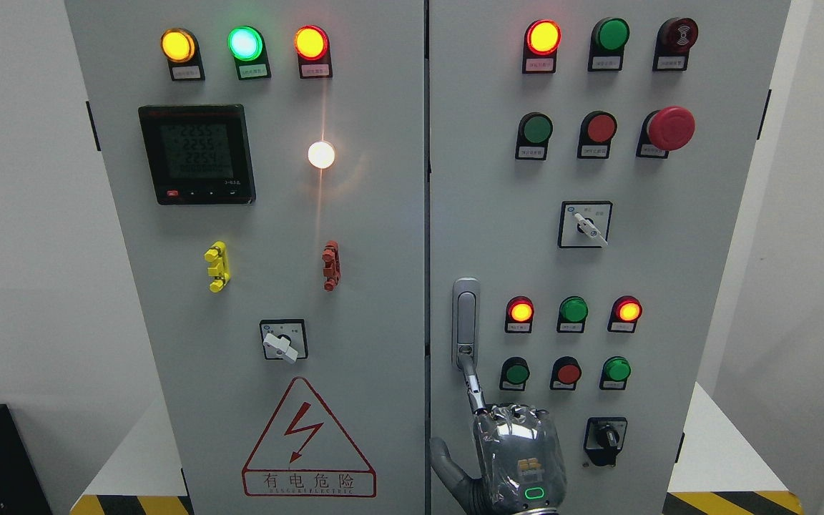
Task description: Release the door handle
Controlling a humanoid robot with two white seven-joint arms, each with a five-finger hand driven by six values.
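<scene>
Silver-shelled, the right hand [519, 447] sits low on the right cabinet door [669, 286], its extended finger [474, 383] touching the door handle [466, 322]'s lower end, other fingers curled, so next it likely needs to draw clear.

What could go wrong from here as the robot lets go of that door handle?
1. The right robot hand sits just below the door handle and seems to touch its lower end; if it is caught there, pulling back could tug the handle.
2. The green push button and the black selector switch lie close to the hand's right; a sideways withdrawal might press or turn one.
</scene>
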